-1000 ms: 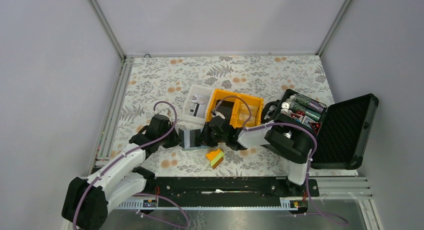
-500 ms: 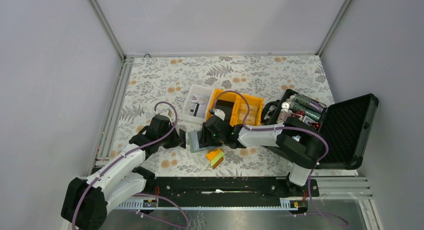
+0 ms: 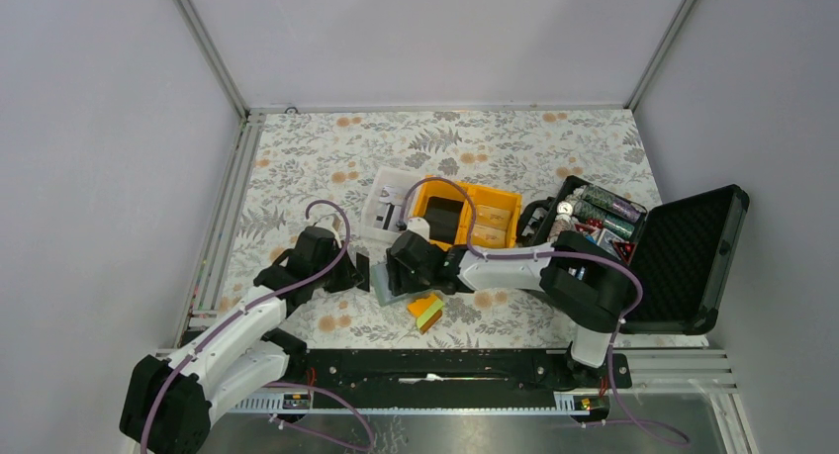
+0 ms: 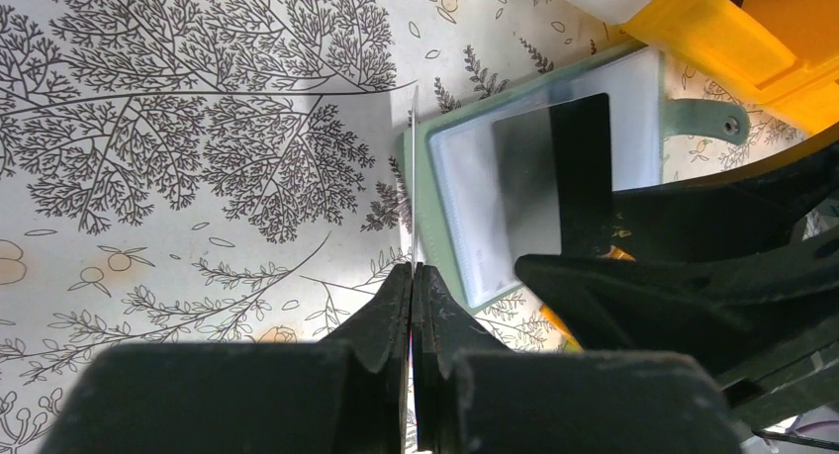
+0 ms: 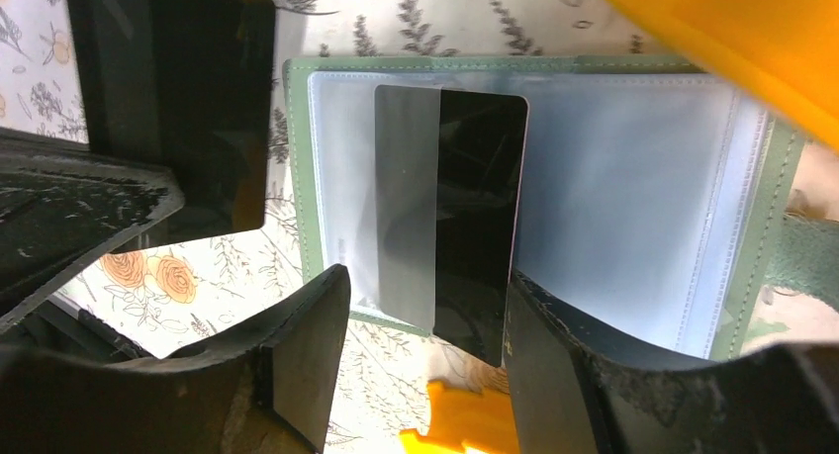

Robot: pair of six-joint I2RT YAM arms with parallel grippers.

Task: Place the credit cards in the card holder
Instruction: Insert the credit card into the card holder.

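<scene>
Top: the holder (image 3: 379, 288) lies open on the table (image 3: 297, 157) between both arms. Left wrist: the left hand (image 4: 412, 276) is closed on a thin leaf (image 4: 414, 177) at its edge. Right wrist: the right hand (image 5: 427, 316) is open astride the black card (image 5: 480, 207), half inside a pocket; next it probably needs pushing home.

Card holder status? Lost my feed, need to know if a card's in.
Left gripper shut, pinching a thin upright sheet. Right gripper open astride black card. Card partly in card holder pocket.

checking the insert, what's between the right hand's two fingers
The black card, partly slid into the card holder's clear pocket, seen in the right wrist view.
</scene>
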